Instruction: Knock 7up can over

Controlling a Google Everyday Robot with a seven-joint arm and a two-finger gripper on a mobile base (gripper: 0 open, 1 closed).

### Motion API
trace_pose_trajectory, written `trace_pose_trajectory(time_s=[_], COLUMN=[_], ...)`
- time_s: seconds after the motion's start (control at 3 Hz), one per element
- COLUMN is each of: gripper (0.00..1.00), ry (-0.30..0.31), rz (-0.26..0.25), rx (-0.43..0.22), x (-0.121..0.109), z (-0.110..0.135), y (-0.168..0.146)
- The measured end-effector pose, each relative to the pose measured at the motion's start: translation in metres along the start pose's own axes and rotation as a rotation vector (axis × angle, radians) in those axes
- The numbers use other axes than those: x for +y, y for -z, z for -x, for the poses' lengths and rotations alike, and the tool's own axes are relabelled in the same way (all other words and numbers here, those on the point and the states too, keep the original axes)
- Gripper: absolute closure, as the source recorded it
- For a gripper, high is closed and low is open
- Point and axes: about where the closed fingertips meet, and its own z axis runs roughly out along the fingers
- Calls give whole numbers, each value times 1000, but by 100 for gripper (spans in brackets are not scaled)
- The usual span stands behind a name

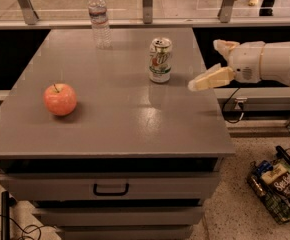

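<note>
The 7up can (160, 60) stands upright on the grey table (110, 129), toward its back right. It has a white and green label and a silver top. My gripper (204, 64) is at the table's right edge, just right of the can and apart from it, at about the can's height. Its two cream fingers are spread open and hold nothing. The lower finger (207, 79) points left toward the can.
A red apple (60, 99) sits at the table's left. A clear water bottle (99, 18) stands at the back, left of the can. A wire basket (280, 184) of packets sits on the floor at the right. Drawers are below the table top.
</note>
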Motion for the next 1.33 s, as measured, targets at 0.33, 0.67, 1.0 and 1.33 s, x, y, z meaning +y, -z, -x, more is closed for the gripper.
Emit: trace_pose_trajectory(time_s=[0.33, 0.67, 1.0, 1.33], gripper=[0, 0, 0, 0], ry=[-4, -17, -26, -29], rz=[20, 44, 70, 97], rx=[-32, -81, -129, -161], x=[-7, -8, -5, 0], z=[-1, 3, 10, 17], y=[-32, -59, -86, -107])
